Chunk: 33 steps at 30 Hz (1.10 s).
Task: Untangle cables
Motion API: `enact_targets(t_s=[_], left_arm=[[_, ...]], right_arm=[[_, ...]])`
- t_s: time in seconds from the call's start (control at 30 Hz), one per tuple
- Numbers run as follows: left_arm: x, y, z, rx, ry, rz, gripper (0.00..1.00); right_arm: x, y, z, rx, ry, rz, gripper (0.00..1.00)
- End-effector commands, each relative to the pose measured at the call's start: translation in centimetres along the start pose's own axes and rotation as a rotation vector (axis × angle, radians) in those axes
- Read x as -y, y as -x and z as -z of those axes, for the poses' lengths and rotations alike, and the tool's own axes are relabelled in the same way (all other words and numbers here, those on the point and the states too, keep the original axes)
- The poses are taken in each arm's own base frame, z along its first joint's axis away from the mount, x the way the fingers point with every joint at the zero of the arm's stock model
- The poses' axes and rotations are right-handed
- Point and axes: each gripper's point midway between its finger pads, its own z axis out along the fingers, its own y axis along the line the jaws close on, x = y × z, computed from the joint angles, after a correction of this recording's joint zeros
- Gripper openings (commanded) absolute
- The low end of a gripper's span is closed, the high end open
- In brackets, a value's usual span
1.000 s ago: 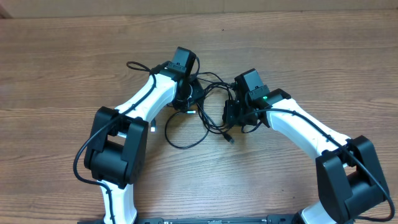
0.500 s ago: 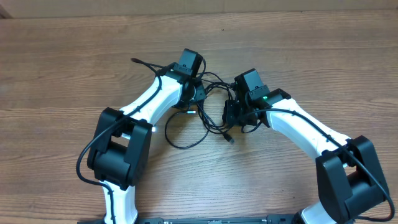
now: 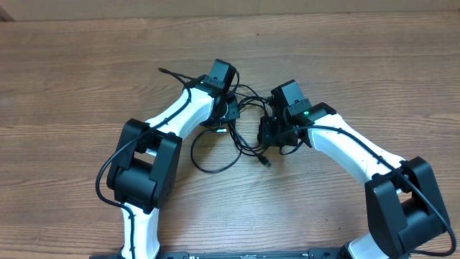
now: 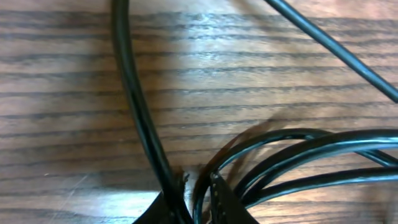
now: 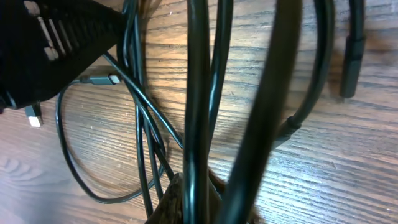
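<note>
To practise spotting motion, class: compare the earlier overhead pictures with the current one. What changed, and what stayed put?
The left gripper turned and lowered a little; its fingers now flank strands of the cables. The right fingers, shut on the cables, and the loose loop stayed put.

The overhead view looks down at a slant on part of the surface (image 3: 72, 72) from well above. Both wrist views sit very close to it (cables (image 4: 134, 93) fill them), sharing the tangle at the overhead frame's centre.
</note>
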Motion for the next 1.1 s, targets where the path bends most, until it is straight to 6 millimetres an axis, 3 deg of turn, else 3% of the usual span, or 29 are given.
enact_targets(t_s=[0.0, 0.1, 0.2, 0.5, 0.63, 0.77, 0.9, 1.0, 1.07], left_arm=[[0.4, -2.4, -2.0, -0.097, -0.029, -0.063, 0.25], [0.8, -4.1, -1.7, -0.178, -0.070, -0.137, 0.32], [-0.8, -4.9, -1.6, -0.205, 0.006, -0.157, 0.28], [-1.8, -6.5, -2.8, -0.261, 0.062, -0.164, 0.27], [-3.5, -7.7, -2.4, -0.306, 0.147, -0.165, 0.27], [-3.6, -10.2, -2.9, -0.405, 0.157, -0.152, 0.24], [-6.0, -13.6, -4.0, -0.547, 0.257, -0.126, 0.27], [-7.2, -15.4, -5.8, -0.614, 0.300, -0.075, 0.04], [-7.2, -15.6, -6.2, -0.624, 0.292, -0.069, 0.04]], right_arm=[[-1.0, 0.2, 0.6, 0.002, 0.047, 0.007, 0.04], [-1.1, 0.2, 0.6, 0.001, 0.048, 0.007, 0.04], [-1.1, 0.2, 0.6, 0.002, 0.048, 0.007, 0.04], [-1.6, -0.1, 0.6, -0.016, 0.081, 0.004, 0.04], [-1.9, -0.2, 0.7, -0.023, 0.098, 0.001, 0.04], [-1.9, -0.2, 0.7, -0.025, 0.098, -0.015, 0.04], [-2.0, -0.3, 0.7, -0.028, 0.104, -0.021, 0.04], [-2.0, -0.3, 0.7, -0.028, 0.104, -0.021, 0.04], [-2.1, -0.3, 0.7, -0.028, 0.105, -0.021, 0.04]])
